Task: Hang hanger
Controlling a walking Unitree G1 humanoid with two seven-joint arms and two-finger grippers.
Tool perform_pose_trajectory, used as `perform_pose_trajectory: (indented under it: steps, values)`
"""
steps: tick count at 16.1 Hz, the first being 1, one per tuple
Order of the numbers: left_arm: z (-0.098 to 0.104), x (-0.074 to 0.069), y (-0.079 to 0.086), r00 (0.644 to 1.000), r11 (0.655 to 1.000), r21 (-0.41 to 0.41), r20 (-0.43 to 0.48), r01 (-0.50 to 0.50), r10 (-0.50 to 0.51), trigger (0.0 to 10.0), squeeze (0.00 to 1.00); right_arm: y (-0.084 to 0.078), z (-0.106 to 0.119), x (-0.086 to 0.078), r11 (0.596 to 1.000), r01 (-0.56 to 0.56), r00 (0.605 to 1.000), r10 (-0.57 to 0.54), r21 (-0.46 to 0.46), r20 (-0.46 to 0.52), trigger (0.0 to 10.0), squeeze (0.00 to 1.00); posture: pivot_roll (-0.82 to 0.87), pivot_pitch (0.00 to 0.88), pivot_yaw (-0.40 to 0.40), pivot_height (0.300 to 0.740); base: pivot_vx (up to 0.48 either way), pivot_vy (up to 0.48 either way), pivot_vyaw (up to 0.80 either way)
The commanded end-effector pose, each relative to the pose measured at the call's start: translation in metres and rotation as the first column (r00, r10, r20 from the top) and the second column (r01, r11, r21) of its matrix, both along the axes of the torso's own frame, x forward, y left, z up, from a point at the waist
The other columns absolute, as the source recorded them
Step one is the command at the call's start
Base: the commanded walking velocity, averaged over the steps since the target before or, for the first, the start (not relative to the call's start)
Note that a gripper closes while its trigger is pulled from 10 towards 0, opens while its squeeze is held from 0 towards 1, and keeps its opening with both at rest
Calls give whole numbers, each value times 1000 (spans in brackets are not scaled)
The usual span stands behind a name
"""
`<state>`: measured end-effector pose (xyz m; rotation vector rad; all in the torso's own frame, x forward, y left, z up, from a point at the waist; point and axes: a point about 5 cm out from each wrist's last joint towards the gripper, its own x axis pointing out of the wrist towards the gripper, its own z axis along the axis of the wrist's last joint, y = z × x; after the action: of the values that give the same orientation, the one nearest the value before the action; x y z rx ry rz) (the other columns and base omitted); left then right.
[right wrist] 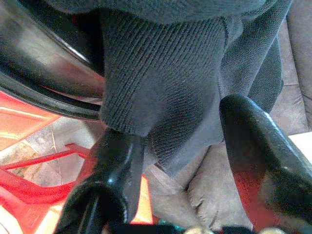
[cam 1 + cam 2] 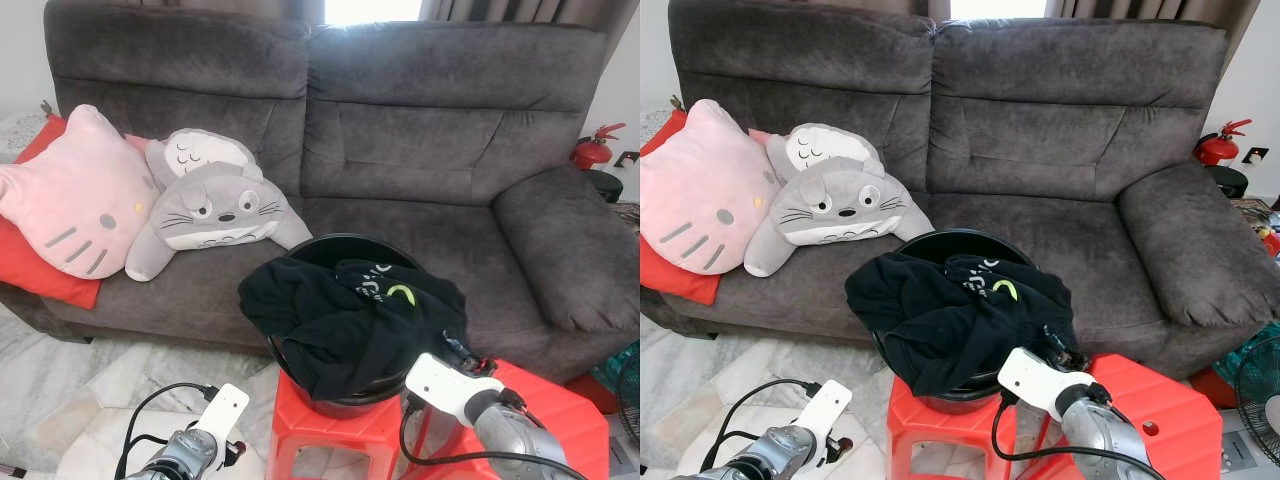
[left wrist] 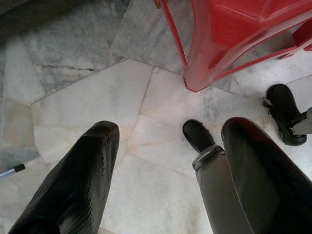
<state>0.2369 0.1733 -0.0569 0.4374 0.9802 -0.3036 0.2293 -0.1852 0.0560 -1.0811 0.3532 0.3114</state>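
A black basin (image 2: 340,245) stands on a red stool (image 2: 330,425) in front of the grey sofa (image 2: 420,150). Black clothing (image 2: 350,320) is heaped in the basin and hangs over its front and right rim. My right gripper (image 2: 462,352) is at the basin's right side; in the right wrist view its fingers (image 1: 243,122) stand open with a ribbed hem of the dark garment (image 1: 161,97) hanging between them. My left gripper (image 3: 170,129) hangs low at the stool's left, open over the marble floor (image 3: 87,92).
A pink cat cushion (image 2: 75,195) and a grey plush toy (image 2: 215,210) lie on the sofa's left seat. A second red stool (image 2: 560,405) stands at the right, with a fire extinguisher (image 2: 595,148) behind the armrest and a fan (image 2: 1258,400) at the right edge.
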Motion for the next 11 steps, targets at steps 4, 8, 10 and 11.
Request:
perform_pose_trajectory:
  steps: [4,8,10,11]
  values:
    - [2,3,-1,1000,1000,5,13,14,-14,10000,0,-6,9,3,1000,7,999,-7,-5,43,0,0,-208,0,-35,740,0,0,0]
    - [2,3,-2,1000,1000,5,13,14,-14,10000,0,-7,11,4,1000,9,999,-9,0,47,0,0,-209,0,-36,740,0,0,0]
    - [2,4,-2,1000,1000,4,13,14,-14,10000,0,-8,13,4,1000,8,999,-8,-1,50,0,0,-210,0,-38,740,0,0,0]
    - [2,4,-2,1000,1000,5,13,15,-15,10000,0,-9,14,5,1000,10,998,-10,-4,54,0,0,-210,0,-38,740,0,0,0]
